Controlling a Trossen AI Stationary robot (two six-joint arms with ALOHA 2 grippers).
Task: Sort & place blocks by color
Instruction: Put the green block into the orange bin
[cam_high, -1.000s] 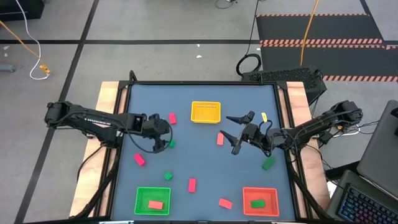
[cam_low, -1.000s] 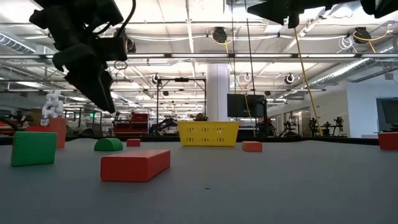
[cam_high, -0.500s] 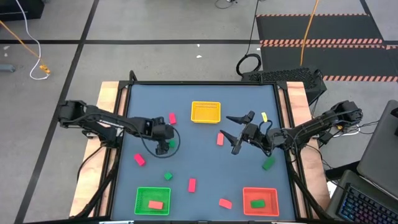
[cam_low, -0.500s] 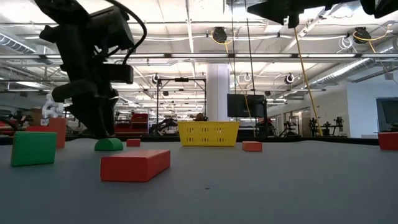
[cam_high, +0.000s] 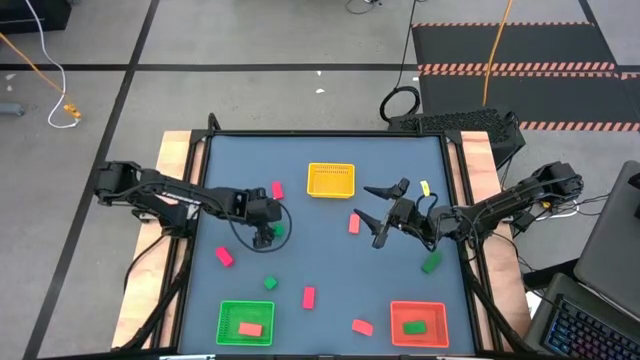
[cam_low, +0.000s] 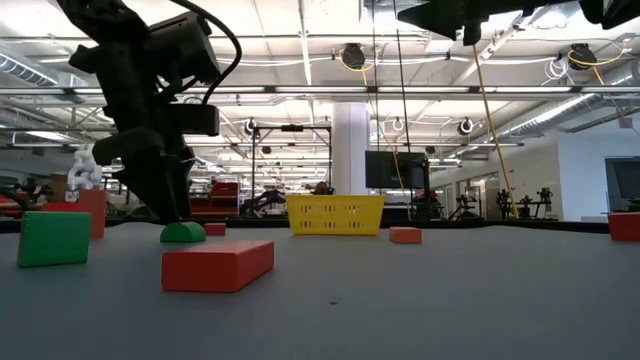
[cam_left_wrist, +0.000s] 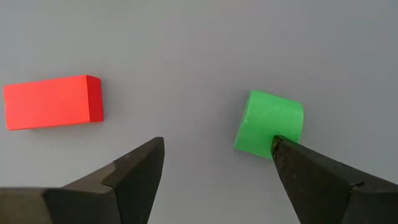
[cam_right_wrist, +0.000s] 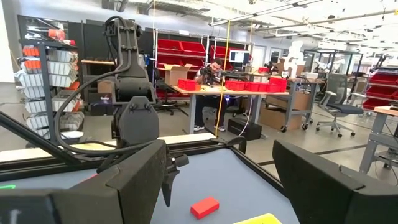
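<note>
In the low view, the nearest thing is a long red block (cam_low: 217, 265) lying flat on the counter (cam_low: 420, 300), low in the frame and left of the middle. A green cube (cam_low: 53, 238) sits at the far left edge. Just behind the red block is a small green block (cam_low: 183, 232) with a round top, and the left gripper (cam_low: 170, 205) comes down right over it.

The left wrist view shows the worry. The left fingers (cam_left_wrist: 134, 171) are spread wide, but the green block is not in the middle of the gap. It touches the tip of one finger, and the other finger is well apart from it. If the fingers close like this, the block may get pushed sideways, tip over, or pop out. If the gripper goes lower, that fingertip could land on top of the block and knock it away. The block's round side could also make it slip or roll.

In the high view, the left arm (cam_high: 170, 197) reaches in from the left side of the frame, low over the counter, with its gripper pointing down.

Farther off, the right gripper (cam_high: 382, 212) waits right of the middle, held up high. Its fingers are spread and hold nothing. Beyond it, the yellow basket (cam_high: 331, 180) sits near the far edge.
</note>
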